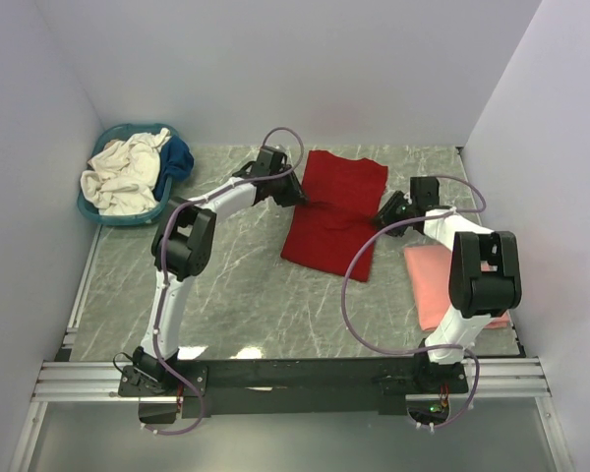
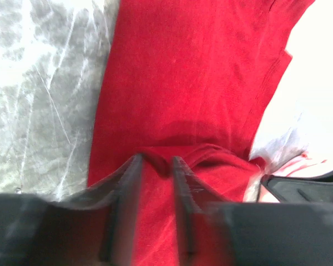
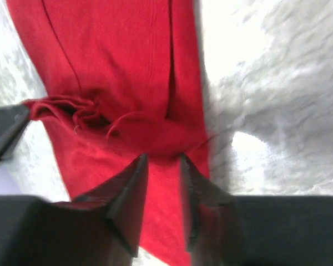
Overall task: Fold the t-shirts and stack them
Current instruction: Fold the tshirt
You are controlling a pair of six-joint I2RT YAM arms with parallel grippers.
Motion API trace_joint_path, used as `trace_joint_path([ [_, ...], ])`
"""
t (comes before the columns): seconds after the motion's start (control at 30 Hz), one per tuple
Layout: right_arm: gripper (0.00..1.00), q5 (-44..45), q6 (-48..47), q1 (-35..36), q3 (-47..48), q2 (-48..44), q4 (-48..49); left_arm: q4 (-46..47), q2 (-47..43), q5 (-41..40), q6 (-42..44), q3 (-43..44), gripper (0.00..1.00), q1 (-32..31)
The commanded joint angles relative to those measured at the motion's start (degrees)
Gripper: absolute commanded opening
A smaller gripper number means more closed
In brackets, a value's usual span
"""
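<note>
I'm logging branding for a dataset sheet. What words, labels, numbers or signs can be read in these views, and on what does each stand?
None: no text can be read in any view.
red t-shirt: plain cloth, no print or tag showing.
pink t-shirt: plain, no lettering.
teal basket: no label visible.
left arm and right arm: no legible marking.

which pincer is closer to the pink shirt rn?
Right. The right pincer is on the red shirt at the edge nearest the pink shirt; the left pincer is at its opposite edge.
</note>
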Motion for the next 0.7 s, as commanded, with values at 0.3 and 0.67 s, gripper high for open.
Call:
trace_joint_path([
  [0.3,0.57,2.65,-1.85,2.66,-0.51,-9.48,-0.41,4.92,-11.9,0.62,2.5,-6.68,0.4,1.49],
  [0.67,0.54,8.8,-0.7,12.18,2.81,-3.0,-1.19,6.07,-8.92,3.6,1.71,-10.21,0.07,-2.9],
])
